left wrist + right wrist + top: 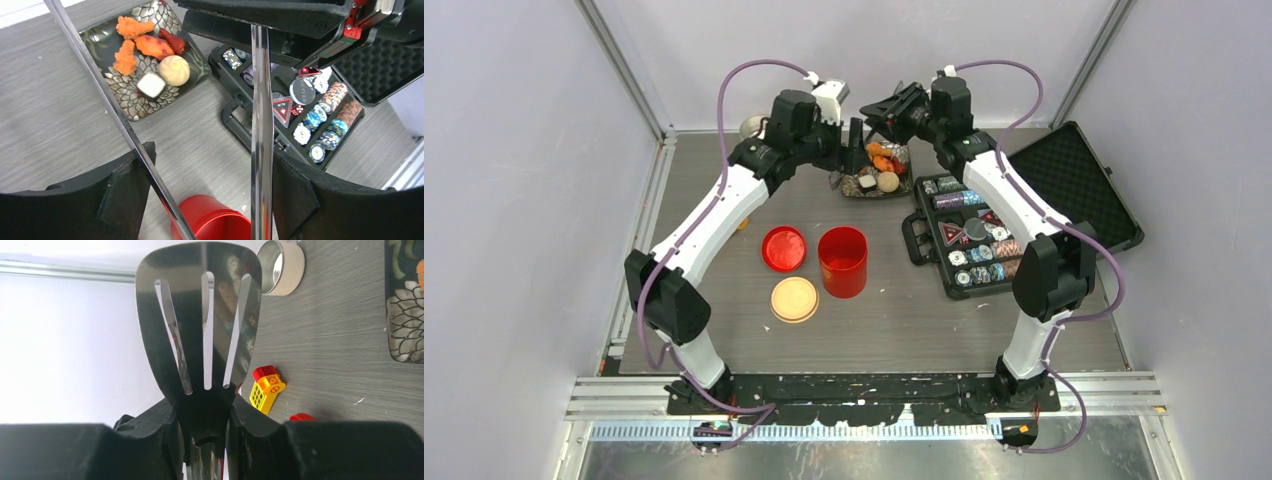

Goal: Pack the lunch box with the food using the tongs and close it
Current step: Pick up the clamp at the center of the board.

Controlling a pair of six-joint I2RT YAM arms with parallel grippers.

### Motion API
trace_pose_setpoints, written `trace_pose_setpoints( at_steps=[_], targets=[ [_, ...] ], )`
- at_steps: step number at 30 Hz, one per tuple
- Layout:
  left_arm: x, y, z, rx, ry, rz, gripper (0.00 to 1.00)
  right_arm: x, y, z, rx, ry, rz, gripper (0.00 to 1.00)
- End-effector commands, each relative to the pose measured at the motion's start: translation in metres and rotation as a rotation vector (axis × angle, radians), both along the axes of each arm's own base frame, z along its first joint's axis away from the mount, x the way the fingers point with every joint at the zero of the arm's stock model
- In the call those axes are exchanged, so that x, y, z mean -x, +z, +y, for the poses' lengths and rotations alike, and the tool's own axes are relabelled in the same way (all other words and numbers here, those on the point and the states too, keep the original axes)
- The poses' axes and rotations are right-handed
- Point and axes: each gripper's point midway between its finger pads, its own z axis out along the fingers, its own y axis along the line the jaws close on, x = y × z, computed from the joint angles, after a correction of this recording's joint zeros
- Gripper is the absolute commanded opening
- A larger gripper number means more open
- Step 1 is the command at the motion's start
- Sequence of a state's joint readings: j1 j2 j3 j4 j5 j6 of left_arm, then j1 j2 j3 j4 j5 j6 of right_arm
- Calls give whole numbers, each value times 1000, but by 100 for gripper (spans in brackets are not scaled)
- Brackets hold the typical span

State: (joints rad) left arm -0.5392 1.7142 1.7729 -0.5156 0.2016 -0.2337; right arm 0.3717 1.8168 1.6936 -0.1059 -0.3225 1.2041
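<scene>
The silver tongs (855, 146) hang above the table's back middle, between both grippers. My left gripper (212, 155) has its jaws wide, one finger against each spread tong arm (261, 125). My right gripper (202, 410) is shut on the neck of one slotted tong head (200, 315). The food (150, 50), orange pieces, a tan ball and a white bit, lies on a patterned plate (125, 102). The open red canister (842, 262) stands mid-table, with its red lid (783, 248) and a beige disc lid (794, 299) beside it. The cream tub (282, 260) sits at the back left.
An open black poker-chip case (984, 235) full of chips lies right of the plate, under the right arm. A yellow-and-red toy block (266, 389) rests on the table left of the canister. White walls close in the table on three sides.
</scene>
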Motion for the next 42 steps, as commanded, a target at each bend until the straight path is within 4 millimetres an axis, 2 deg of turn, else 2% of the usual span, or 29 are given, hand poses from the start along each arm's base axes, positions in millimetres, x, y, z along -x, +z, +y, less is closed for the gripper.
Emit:
trace_pose_setpoints(
  at_steps=[1,7,11,18,28,36,42],
  targets=[
    [12,23,-3,119,33,48,80,3,50,-10,-57,-59,-136,1],
    [5,20,1,116,100,69,76,-2,45,-18,-25,-110,-140,0],
    [-7,11,8,36,148,34,74,0,40,-19,13,-128,-126,1],
    [-11,2,5,-60,110,-21,71,0,29,-22,49,-151,-85,0],
    [-8,-4,-12,-100,19,-35,69,2,26,-17,57,-144,-73,0],
    [-3,-21,-17,-162,-42,19,67,6,23,-16,68,-133,-66,0],
    [-7,-16,-17,-177,-49,-11,65,8,20,-13,73,-123,-57,1]
  ],
)
